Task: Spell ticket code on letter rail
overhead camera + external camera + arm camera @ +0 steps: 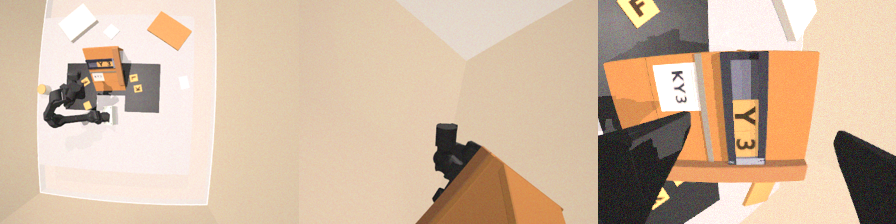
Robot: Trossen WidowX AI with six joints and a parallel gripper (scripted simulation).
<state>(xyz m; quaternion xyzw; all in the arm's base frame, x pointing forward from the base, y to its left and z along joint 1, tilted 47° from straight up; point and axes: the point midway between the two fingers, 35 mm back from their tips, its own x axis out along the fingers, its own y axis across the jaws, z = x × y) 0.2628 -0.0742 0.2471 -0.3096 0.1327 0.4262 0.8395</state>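
My pincer (pixel 73 75) (pixel 766 128) stands spread with nothing between its fingers; in the top view the K tile (pixel 138 88), presumably next, lies flat on the dark mat (pixel 149 102), across the orange board (pixel 105 86) (pixel 483 197) (pixel 788 100) from me, with my single arm on the rail's open side. The top view shows that K whole, whereas the wrist view more closely resolves KY3 on the ticket (pixel 98 77) (pixel 673 97).

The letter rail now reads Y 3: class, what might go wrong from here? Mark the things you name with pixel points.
The lone gap in the rail (pixel 92 65) (pixel 741 80) needs the K tile (pixel 138 88); taking the F tile (pixel 85 81) (pixel 639 11) instead would spoil the code. Carrying K around the orange board (pixel 107 85) (pixel 790 110), the arm might clip its edge.
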